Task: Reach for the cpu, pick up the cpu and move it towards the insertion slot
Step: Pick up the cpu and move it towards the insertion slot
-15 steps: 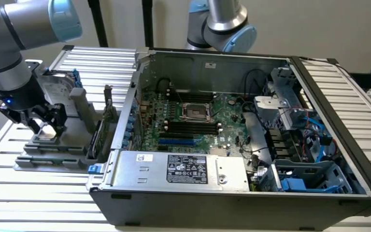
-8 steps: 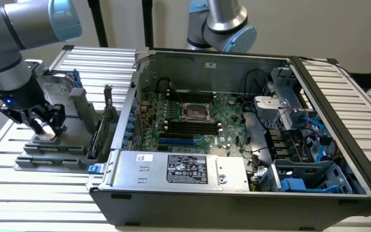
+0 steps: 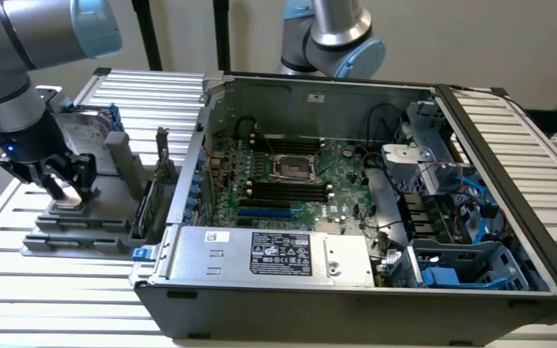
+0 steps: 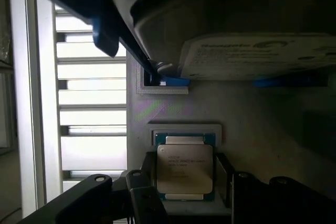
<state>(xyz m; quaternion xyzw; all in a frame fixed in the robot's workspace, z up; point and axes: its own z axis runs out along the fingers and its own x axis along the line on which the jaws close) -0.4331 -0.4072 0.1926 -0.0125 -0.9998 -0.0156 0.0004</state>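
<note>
Your gripper (image 3: 64,190) hangs low at the exterior view's left, down on the grey fixture (image 3: 75,238) that stands on the slatted table (image 3: 46,304) beside the open computer case (image 3: 356,308). From the wrist view you see the gripper (image 4: 186,160) right at the cpu (image 4: 185,171), but you cannot tell whether it is clamped on the chip or merely standing over it. The cpu lies flat on the fixture (image 4: 262,124), silvery top up with fine print across it, a thin green edge showing round the metal, and one side against a white raised frame (image 4: 184,128). In the exterior view you can make out a pale patch under the gripper, too small to read as the chip for certain. Just behind it on the same fixture lies the hard drive (image 3: 85,132), which in the wrist view shows its white label (image 4: 252,51) and a blue rail (image 4: 173,82) along its edge. The insertion slot (image 3: 293,168) sits well apart from the gripper, inside the case, in the upper middle of the motherboard: a square shiny frame with a dark centre. Long black memory slots (image 3: 283,193) run just below it in the frame. Lower down you see the silver power supply (image 3: 278,254) with its label. A second arm (image 3: 332,36) stands behind the case at the top of the frame.
</note>
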